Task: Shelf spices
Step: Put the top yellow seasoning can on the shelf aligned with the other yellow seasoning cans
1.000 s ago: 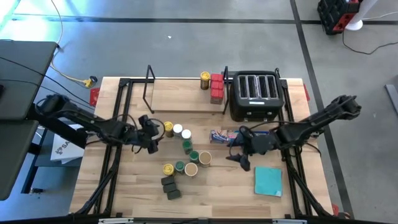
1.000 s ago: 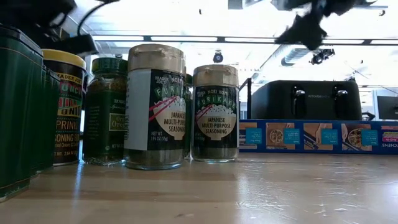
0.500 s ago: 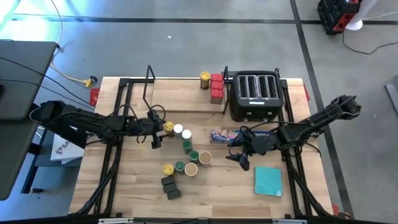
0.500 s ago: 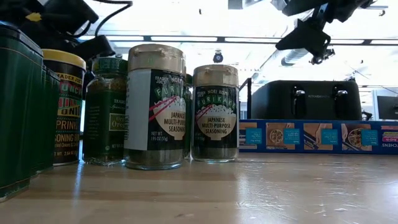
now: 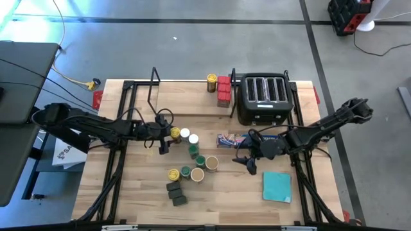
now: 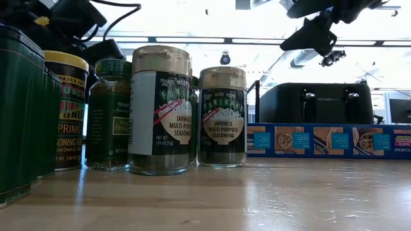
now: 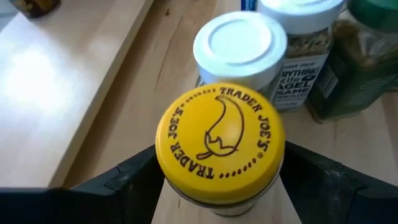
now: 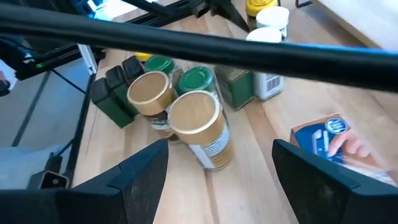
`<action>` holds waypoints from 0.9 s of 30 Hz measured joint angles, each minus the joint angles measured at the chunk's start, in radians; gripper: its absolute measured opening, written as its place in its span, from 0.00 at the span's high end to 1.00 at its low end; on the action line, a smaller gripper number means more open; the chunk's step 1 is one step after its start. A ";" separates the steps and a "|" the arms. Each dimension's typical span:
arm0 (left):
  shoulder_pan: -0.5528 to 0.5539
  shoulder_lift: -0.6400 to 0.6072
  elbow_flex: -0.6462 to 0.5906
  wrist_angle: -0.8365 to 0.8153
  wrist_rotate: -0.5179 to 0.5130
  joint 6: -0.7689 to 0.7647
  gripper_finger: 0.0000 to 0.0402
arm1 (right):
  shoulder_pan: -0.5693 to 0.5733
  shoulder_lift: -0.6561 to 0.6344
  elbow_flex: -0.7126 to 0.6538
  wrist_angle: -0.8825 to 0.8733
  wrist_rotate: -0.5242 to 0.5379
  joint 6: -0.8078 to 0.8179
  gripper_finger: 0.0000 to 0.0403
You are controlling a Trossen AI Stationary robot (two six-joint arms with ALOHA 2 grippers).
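Note:
A cluster of spice jars and dark blocks [image 5: 173, 187] stands mid-table. My left gripper [image 5: 166, 136] is open, level with a yellow-lid jar [image 5: 174, 133], and comes at it from the table's left. In the left wrist view its fingers [image 7: 134, 177] flank that jar's lid [image 7: 219, 143]. My right gripper [image 5: 246, 164] is open and hovers above the table, right of the tan-lid jars [image 8: 196, 118]. The shelf [image 5: 186, 99] at the far edge carries a yellow-lid jar [image 5: 211, 81] and red tins [image 5: 223, 90] on its board. My left gripper's fingers stand close on either side of the yellow-lid jar, just under its lid [image 7: 186, 193], level from the table's left. The jar stands upright on the table. Whether the fingers touch it, I cannot tell.
A white-lid jar [image 7: 239, 42] stands just right of the yellow-lid one. The black toaster [image 5: 263, 97] sits right of the shelf. A blue box [image 5: 234, 139] lies in front of it, and a teal pad [image 5: 277, 186] lies near the right gripper.
My left gripper has moved toward the table's right, from clear of the cluster up to the yellow-lid jar, and now has the jar between its fingers. My right gripper has kept nearly still.

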 joint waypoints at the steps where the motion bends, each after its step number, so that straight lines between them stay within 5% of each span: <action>1: 0.000 0.004 0.000 0.000 -0.001 -0.013 0.29 | -0.005 0.000 0.000 0.000 0.000 -0.009 0.30; 13: 0.000 0.005 0.000 0.005 -0.103 -0.136 0.50 | -0.017 0.000 0.000 0.000 0.000 -0.016 0.30; 27: -0.003 0.002 0.048 0.006 -0.333 -0.297 0.50 | -0.008 0.001 0.000 -0.006 0.080 -0.043 0.30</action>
